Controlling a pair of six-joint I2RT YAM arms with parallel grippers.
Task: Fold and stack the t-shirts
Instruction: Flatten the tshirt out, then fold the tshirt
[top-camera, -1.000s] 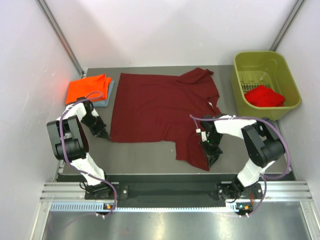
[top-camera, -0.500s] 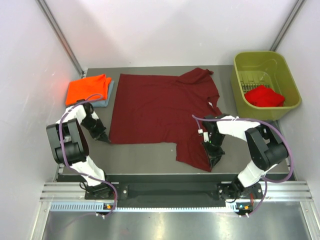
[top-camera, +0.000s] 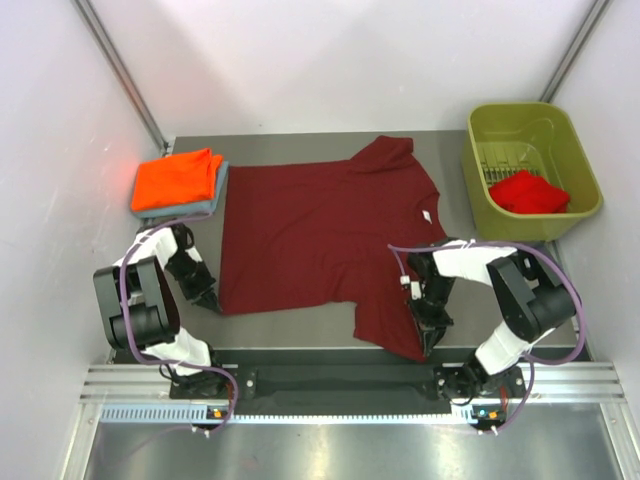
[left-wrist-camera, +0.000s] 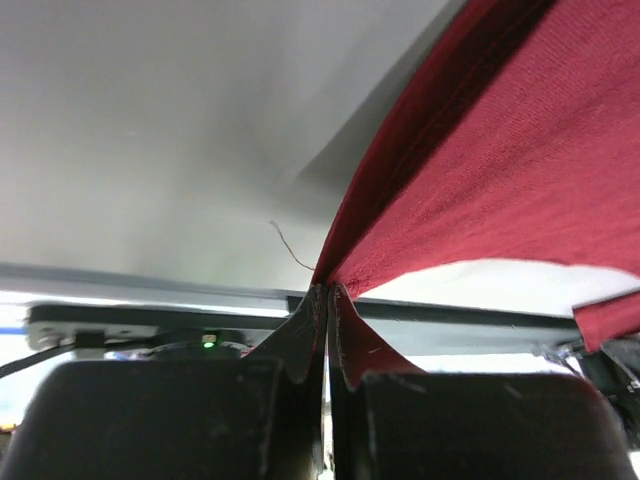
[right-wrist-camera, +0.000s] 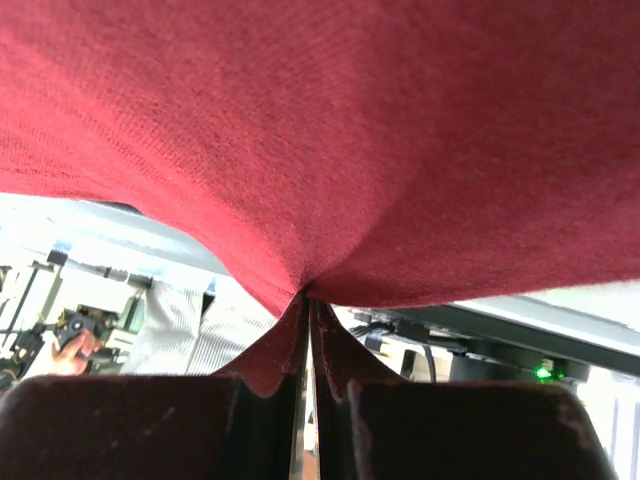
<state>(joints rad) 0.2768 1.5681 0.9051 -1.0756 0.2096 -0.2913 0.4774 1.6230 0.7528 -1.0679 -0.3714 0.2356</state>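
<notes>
Our left gripper (top-camera: 208, 298) pinches the near left corner of the dark red shirt (top-camera: 320, 225), and our right gripper (top-camera: 430, 335) pinches its near right corner. The shirt lies spread on the table (top-camera: 290, 325). A bare strip runs along its near edge. The orange shirt (top-camera: 178, 178) sits on the grey-blue shirt (top-camera: 200, 208), far left. The red shirt (top-camera: 528, 190) is in the green bin (top-camera: 588, 180).

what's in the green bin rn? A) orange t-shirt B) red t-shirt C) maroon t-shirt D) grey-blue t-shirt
B: the red t-shirt lies bunched inside the olive-green bin; the maroon t-shirt is spread on the table and the orange t-shirt sits folded at the far left.
</notes>
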